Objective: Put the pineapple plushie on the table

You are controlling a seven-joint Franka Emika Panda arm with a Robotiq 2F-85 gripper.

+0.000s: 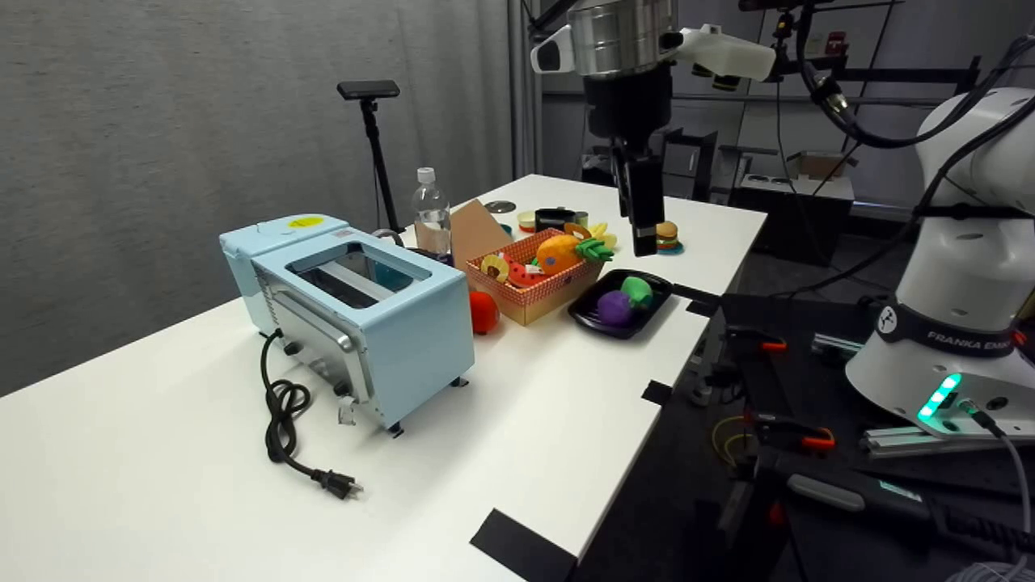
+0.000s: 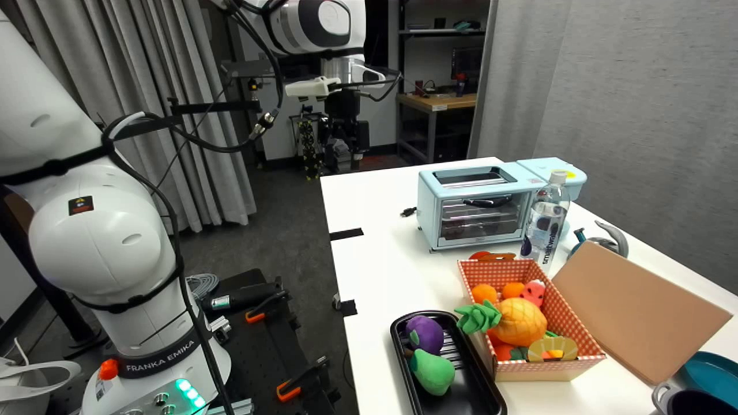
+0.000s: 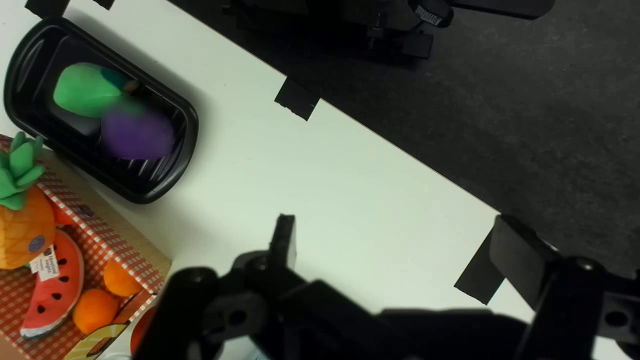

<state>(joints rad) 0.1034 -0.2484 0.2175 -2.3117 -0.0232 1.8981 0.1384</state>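
My jaws hang parted, empty; the rounded orange plush pineapple (image 2: 520, 321) should prove light, squashy, best gripped mid-body.

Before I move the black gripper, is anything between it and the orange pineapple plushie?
Nothing visible stands over the pineapple plushie; coming in low, the gripper might hit the red-checked rectangular basket holding it.

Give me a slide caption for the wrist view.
Open gripper above the white table, pineapple plushie in the red-checked basket.
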